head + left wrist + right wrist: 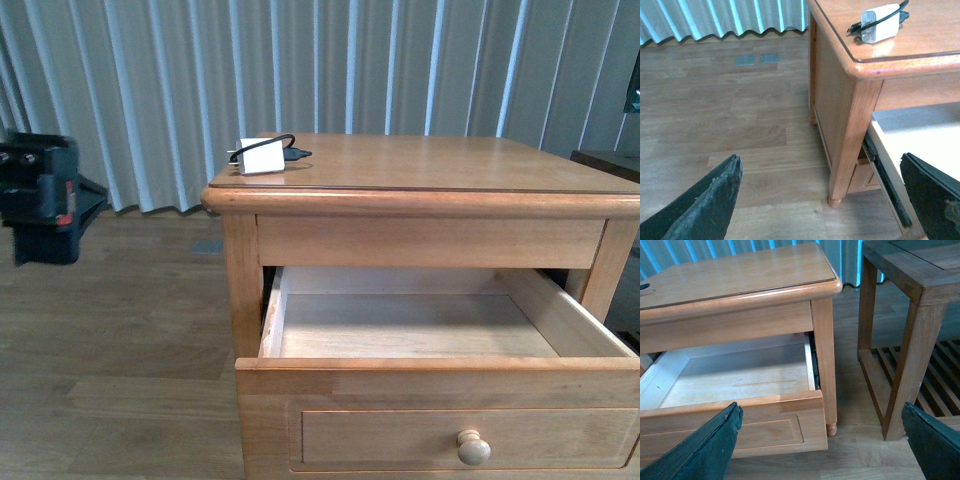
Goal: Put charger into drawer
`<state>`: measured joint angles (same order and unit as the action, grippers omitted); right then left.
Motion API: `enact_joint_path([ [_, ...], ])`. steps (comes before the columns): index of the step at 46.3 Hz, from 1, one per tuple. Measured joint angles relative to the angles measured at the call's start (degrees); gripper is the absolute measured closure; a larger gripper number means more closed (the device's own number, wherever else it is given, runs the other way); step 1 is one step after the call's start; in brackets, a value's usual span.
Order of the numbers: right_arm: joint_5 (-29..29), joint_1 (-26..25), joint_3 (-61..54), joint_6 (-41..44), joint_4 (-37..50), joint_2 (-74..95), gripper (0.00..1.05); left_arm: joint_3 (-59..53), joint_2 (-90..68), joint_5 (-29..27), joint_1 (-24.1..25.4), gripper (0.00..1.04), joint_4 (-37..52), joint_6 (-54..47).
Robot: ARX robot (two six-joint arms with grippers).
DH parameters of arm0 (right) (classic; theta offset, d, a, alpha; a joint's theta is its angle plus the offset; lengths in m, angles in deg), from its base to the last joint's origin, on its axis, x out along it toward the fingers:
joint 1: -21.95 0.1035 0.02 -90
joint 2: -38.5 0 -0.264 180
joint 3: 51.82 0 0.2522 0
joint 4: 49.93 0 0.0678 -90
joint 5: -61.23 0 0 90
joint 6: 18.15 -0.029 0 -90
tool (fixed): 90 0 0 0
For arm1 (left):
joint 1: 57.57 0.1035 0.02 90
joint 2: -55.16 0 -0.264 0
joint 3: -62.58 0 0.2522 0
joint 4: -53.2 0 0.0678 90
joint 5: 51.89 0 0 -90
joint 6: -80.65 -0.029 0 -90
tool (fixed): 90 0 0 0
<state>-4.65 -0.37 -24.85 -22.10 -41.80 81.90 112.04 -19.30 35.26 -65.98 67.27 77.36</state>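
Drawer (440, 366) stands pulled open, only its pale floor showing; right end cut off in front view. Charger (262, 157) lies on counter (450, 160), near front left corner. My left gripper (819, 156) and right gripper (821, 405) are both spread wide.

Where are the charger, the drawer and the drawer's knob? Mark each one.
charger (261, 158), front view, on the white block's front face.
drawer (420, 326), front view, on its bare inside floor.
knob (473, 447), front view, on its round head.
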Motion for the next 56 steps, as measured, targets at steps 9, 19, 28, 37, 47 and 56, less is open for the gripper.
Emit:
enact_joint_path([
  [9,0.0,0.0,0.0,0.0,0.0,0.0,0.08,11.3,-10.6,2.7,-0.4,0.06,0.1,-1.2],
  [19,0.0,0.0,0.0,0.0,0.0,0.0,0.08,24.6,-23.0,3.2,-1.5,0.06,-0.3,-1.6],
  [28,0.0,0.0,0.0,0.0,0.0,0.0,0.08,35.5,-31.9,5.2,-2.6,0.06,-2.7,-1.9],
  [37,0.0,0.0,0.0,0.0,0.0,0.0,0.08,45.3,-39.1,7.7,-4.5,0.06,-5.3,-2.3],
  [47,0.0,0.0,0.0,0.0,0.0,0.0,0.08,52.9,-45.1,8.3,-5.3,0.06,-7.0,-2.6],
  [56,0.0,0.0,0.0,0.0,0.0,0.0,0.08,56.9,-48.3,8.5,-5.1,0.06,-7.6,-2.4],
])
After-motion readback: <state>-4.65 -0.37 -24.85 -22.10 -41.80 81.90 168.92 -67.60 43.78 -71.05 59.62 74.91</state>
